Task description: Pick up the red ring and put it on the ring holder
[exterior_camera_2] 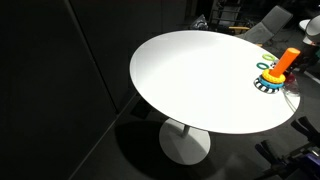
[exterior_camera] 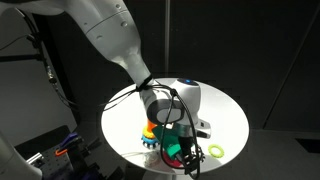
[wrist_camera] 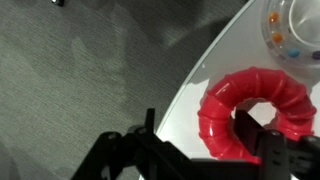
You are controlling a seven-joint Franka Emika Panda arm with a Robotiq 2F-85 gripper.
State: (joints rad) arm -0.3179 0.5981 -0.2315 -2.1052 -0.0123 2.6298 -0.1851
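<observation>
The red ring lies flat on the white table, close to its edge, and fills the right of the wrist view. My gripper is low over it and open. One finger is outside the ring's left wall with a gap, and the other is in the ring's hole. In an exterior view my gripper is down at the table's front edge, with a bit of the red ring showing beneath it. The ring holder stands just beside the gripper. Its orange peg also shows in an exterior view.
A yellow-green ring lies on the round white table past the gripper. A dark green ring sits near the yellow-green one. A white round object with coloured dots lies beyond the red ring. The table edge and grey floor are close by.
</observation>
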